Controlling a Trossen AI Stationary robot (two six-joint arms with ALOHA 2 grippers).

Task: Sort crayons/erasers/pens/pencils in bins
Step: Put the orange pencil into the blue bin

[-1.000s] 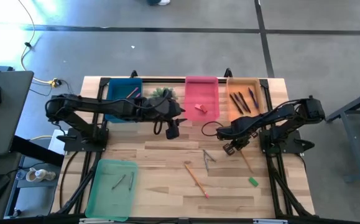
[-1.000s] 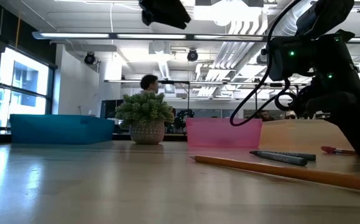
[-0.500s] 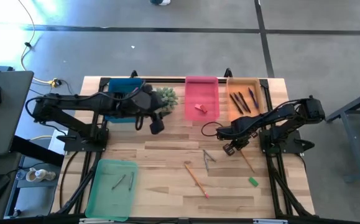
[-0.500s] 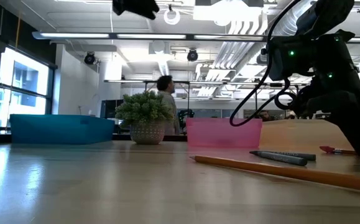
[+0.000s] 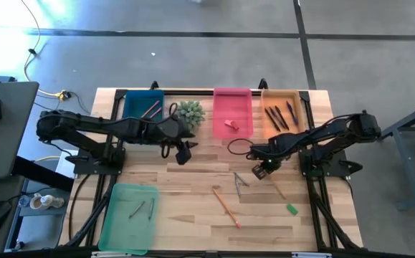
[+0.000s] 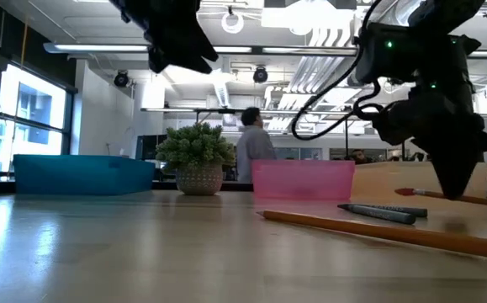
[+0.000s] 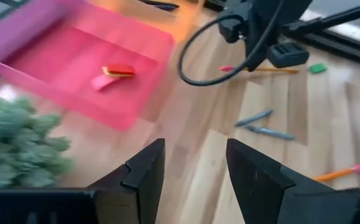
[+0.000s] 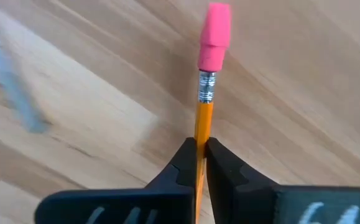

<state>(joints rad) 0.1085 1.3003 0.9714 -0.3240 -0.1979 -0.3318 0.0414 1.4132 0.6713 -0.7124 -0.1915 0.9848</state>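
Across the wooden desk point(image 5: 193, 215) the bins sit at the edges: the light green bin point(image 5: 128, 217) at the near left corner with a couple of crayons point(image 5: 138, 209) in it, and along the far edge the dark blue bin point(image 5: 142, 109) with pencils inside, the pink bin point(image 5: 232, 107) with erasers point(image 5: 229, 123), and the orange bin point(image 5: 282, 112) with dark pens point(image 5: 282, 115). A small green plant point(image 5: 189, 112) stands between the blue and pink bins. The left gripper point(image 5: 181, 150) hangs above the desk just near of the plant, its jaws apart and holding nothing; the left wrist view shows bare wood between its fingers point(image 7: 143, 172). The right gripper point(image 5: 259, 170) is right of centre, near of the pink and orange bins, its jaws clamped together on an orange pencil point(image 8: 203, 118); the pencil's pink eraser end juts beyond the fingertips and the shaft runs out toward the near right in the high view. Loose on the desk near of the right gripper lie two grey crayons point(image 5: 240, 182) forming a V, a second orange pencil point(image 5: 226, 206) toward the middle, and a small green eraser point(image 5: 291, 209) near the right edge. The near middle of the desk, between the green bin and that pencil, is open wood. A person point(image 6: 254, 153) stands in the room beyond.
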